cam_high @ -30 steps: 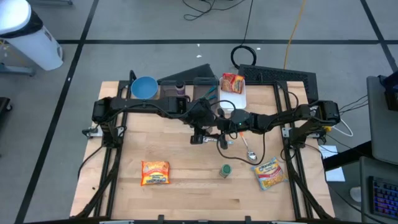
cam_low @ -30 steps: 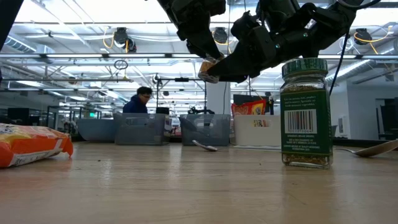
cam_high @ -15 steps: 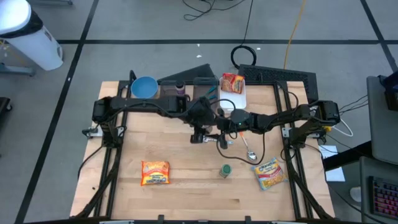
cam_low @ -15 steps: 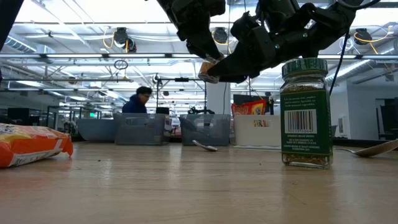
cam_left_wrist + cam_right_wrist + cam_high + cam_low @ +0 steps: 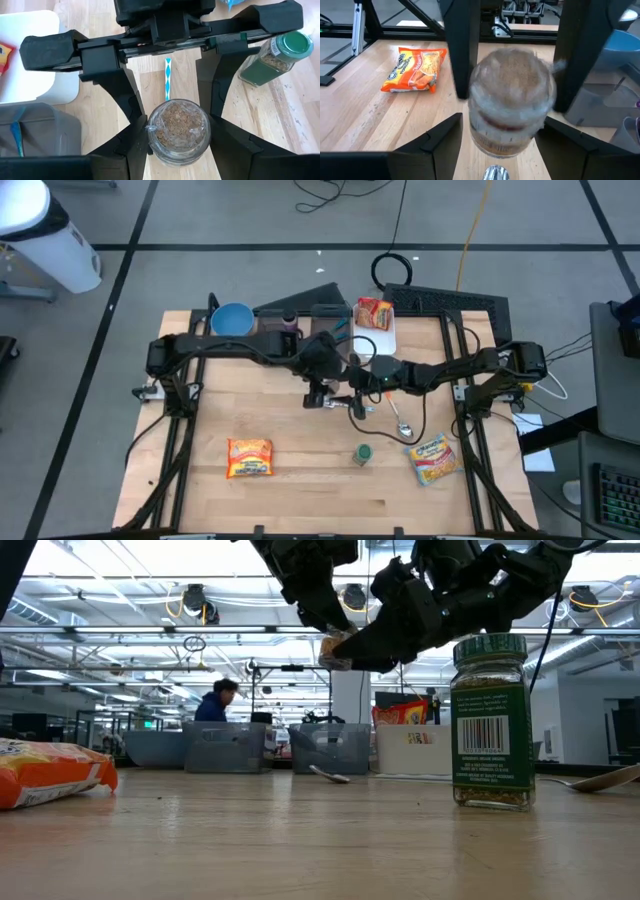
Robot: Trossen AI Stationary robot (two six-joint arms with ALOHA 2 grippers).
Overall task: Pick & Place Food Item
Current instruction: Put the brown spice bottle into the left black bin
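- Left gripper [image 5: 176, 145] pinches a clear spice jar [image 5: 177, 131] between its fingers, held in the air above the middle of the table [image 5: 300, 480].
- Right gripper [image 5: 495, 145] sits spread, its fingers either side of the same jar without visibly touching it.
- Both wrist views show the jar's film-sealed top; from overhead the two arms hide it.
- Low view shows the jar lifted clear of the wood, well behind and to the left of the green-lidded spice bottle [image 5: 489, 722].
- Near the grippers lies a spoon [image 5: 403, 425]; well apart lie an orange noodle packet [image 5: 250, 457] and a yellow packet [image 5: 433, 458].
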